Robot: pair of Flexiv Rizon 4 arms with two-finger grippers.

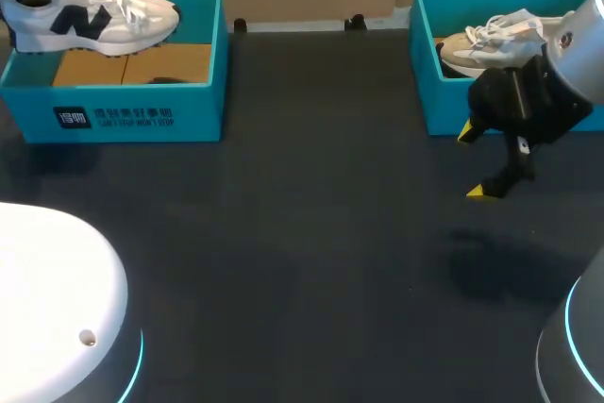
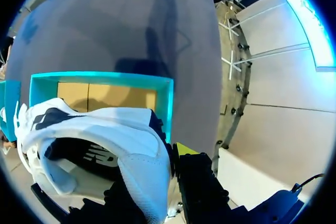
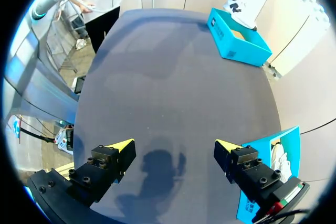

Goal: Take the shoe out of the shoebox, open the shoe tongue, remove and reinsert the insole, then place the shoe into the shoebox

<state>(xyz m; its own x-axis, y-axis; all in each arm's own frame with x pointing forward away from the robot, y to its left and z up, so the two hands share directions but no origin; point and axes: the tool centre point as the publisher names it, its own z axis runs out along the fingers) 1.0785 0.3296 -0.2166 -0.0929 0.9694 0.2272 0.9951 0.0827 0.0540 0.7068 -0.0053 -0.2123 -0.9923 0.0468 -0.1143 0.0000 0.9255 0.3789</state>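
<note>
A white shoe (image 1: 90,16) with a navy side mark hangs above the left teal shoebox (image 1: 123,106), over its back left part. My left gripper (image 2: 169,156) is shut on the shoe's (image 2: 105,135) heel collar; one yellow tip shows beside the heel and the other finger is hidden inside the shoe. The box's (image 2: 100,95) cardboard floor lies below the shoe. My right gripper (image 1: 477,161) hovers open and holding nothing over the dark table, just in front of the right teal shoebox (image 1: 429,92). In its own view the right gripper (image 3: 174,148) has its tips wide apart.
A beige and white shoe (image 1: 495,40) lies in the right shoebox, which also shows beside my right gripper (image 3: 268,156). The left shoebox (image 3: 239,38) sits far across the table (image 1: 311,233). White arm bases stand at the front left (image 1: 57,309) and front right (image 1: 576,346) corners.
</note>
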